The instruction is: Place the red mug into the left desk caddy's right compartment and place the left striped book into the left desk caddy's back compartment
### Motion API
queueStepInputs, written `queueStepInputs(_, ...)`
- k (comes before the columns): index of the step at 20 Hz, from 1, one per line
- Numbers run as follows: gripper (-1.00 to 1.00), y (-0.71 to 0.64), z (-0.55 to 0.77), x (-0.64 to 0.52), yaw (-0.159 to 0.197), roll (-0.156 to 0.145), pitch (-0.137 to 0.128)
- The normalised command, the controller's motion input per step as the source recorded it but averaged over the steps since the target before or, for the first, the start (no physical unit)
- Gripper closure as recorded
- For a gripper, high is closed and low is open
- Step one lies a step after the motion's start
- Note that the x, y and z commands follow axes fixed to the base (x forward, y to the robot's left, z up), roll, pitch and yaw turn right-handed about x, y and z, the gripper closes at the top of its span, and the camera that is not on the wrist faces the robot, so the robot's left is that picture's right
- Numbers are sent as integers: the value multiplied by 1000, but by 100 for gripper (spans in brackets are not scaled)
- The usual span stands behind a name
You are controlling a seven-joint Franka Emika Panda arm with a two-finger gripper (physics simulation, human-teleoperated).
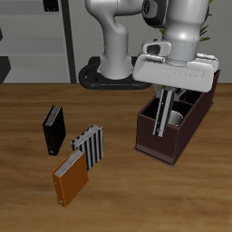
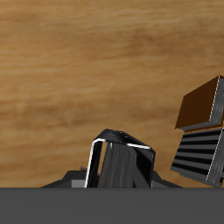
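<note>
My gripper [image 1: 164, 100] hangs over the left desk caddy [image 1: 156, 145], a dark brown open-topped box beside the robot's base. It is shut on the left striped book [image 1: 160, 122], a narrow grey-white slab held upright. The book's lower end is outside the caddy, in front of its near wall. A pale rounded rim [image 1: 179, 116] shows inside the caddy beside the book. It looks like the red mug, mostly hidden by the caddy walls and my hand. The wrist view shows my fingers but not the caddy.
A black book [image 1: 54, 130] stands on the table away from the caddy, with a broad-barred striped book [image 1: 89, 147] and an orange book [image 1: 70, 177] nearer the front edge. The wrist view shows only two of them: the striped book [image 2: 199, 153] and the orange book [image 2: 199, 103].
</note>
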Motion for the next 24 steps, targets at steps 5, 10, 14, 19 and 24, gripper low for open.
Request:
queueStepInputs(5,100,85,258,-395,-31,-44,-12)
queueStepInputs(10,100,190,240,-435,-55,-3,1)
queueStepInputs(14,100,227,227,-466,-56,-1,-28)
queueStepInputs(19,100,209,113,-300,-60,9,-39)
queueStepInputs(24,100,234,-55,-269,-33,-35,-29)
